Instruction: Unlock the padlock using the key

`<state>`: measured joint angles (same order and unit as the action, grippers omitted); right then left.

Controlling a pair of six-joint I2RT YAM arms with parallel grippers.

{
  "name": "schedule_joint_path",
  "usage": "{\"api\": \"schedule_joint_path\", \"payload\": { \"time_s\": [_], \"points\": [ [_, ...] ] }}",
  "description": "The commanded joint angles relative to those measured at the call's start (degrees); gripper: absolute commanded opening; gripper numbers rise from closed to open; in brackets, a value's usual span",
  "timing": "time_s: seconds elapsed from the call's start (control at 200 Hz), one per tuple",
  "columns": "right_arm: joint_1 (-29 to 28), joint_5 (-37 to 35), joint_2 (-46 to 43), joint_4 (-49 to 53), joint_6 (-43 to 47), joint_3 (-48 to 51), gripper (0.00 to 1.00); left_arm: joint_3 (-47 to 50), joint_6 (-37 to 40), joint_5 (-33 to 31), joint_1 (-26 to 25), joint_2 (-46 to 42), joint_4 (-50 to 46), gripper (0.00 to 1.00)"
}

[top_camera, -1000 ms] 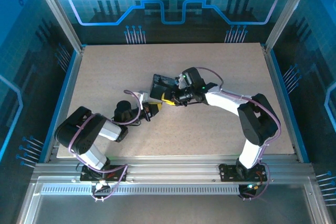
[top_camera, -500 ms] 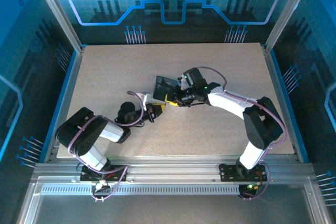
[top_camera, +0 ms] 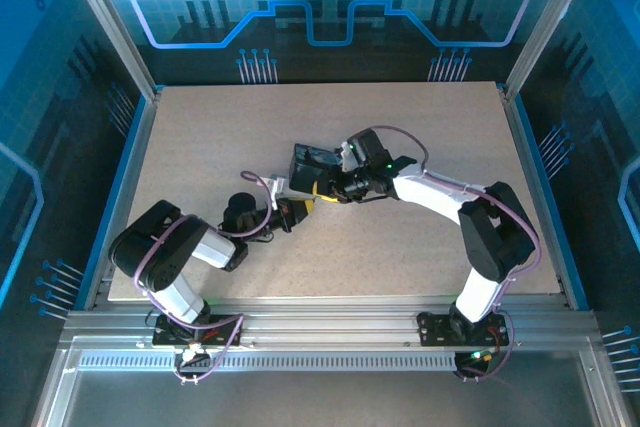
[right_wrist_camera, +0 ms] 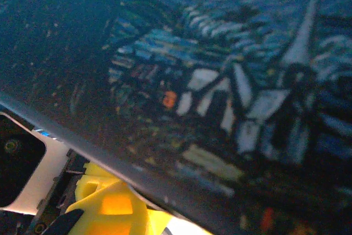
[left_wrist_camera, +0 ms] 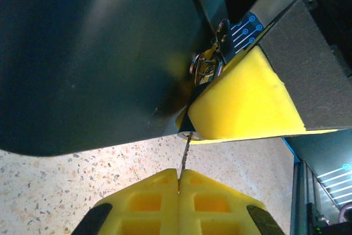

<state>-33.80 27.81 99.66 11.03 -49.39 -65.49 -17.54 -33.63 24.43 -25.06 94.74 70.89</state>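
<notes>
One speckled worktop carries everything. Two arms reach in from its near edge and meet near the middle.

There is one dark box, lying just toward 11 o'clock from the worktop's centre. Its painted blue-and-yellow lid is seen close up from the right wrist.

There are two pincers. In the top view the right pincer is at the box's 4 o'clock corner. One of its yellow fingers lies against the box's edge in the left wrist view, and this pincer stands slightly open. The left pincer is at 7 o'clock from the box, its two yellow fingers pressed together on the key.

One padlock, brass with silvery parts, sits at the box's edge. It is tucked against the right pincer's yellow finger.

One key, a slim dark sliver, stands out of the left pincer toward 12 o'clock. Its tip touches a small silvery end at that yellow finger's lower corner, at 7 o'clock from the padlock's rings. Whether the tip is inside cannot be told.
</notes>
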Motion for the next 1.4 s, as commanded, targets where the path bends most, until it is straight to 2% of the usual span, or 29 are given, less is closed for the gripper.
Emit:
{"api": "schedule_joint_path", "payload": {
  "time_s": [0.0, 0.27, 0.455, 0.575, 0.72, 0.87, 0.915, 0.965, 1.065, 1.13, 1.391],
  "points": [
    [-1.8, 6.8, 2.0, 1.4, 4.9, -0.7, 0.00, -4.0, -3.1, 4.2, 1.5, -1.4, 9.4, 0.00],
    [-1.3, 11.5, 2.9, -5.0, 4.9, 1.0, 0.00, -4.8, -6.2, 8.5, 4.0, -2.2, 9.4, 0.00],
    [-1.3, 11.7, 2.3, -6.6, 4.9, 2.0, 0.00, -4.8, -5.5, 7.3, 4.1, -2.3, 9.4, 0.00],
    [-1.9, 10.0, 2.3, -5.6, 2.9, 2.0, 0.00, -3.8, -1.1, 2.3, 1.0, -2.8, 9.3, 0.00],
    [-3.4, 8.1, 1.4, -1.6, 2.1, 0.0, 0.00, -2.2, 7.0, -8.2, -5.9, -2.5, 9.3, 0.00],
    [-3.6, 4.7, -0.3, 4.0, 2.0, -1.5, 0.00, 0.0, 12.9, -15.8, -9.0, -3.1, 9.3, 0.00],
    [-3.6, 4.4, -0.8, 4.4, 1.9, -1.4, 0.00, 0.5, 13.5, -16.4, -9.2, -3.6, 9.3, 0.00],
    [-3.6, 4.5, -1.1, 4.1, 2.1, -1.3, 0.00, 0.4, 11.6, -14.5, -8.0, -3.6, 9.3, 0.00],
    [-3.5, 6.8, -1.2, 0.6, 3.1, 0.0, 0.00, -2.4, 0.3, -1.6, -0.3, -0.7, 9.4, 0.00],
    [-3.2, 8.5, -1.2, -1.9, 3.3, 1.3, 0.00, -3.6, -2.1, 3.2, 1.6, -0.3, 9.4, 0.00],
    [-1.6, 11.3, -1.0, -7.6, 2.6, 4.0, 0.00, -5.7, -9.2, 12.8, 5.2, -2.1, 9.4, 0.00]
  ]
}}
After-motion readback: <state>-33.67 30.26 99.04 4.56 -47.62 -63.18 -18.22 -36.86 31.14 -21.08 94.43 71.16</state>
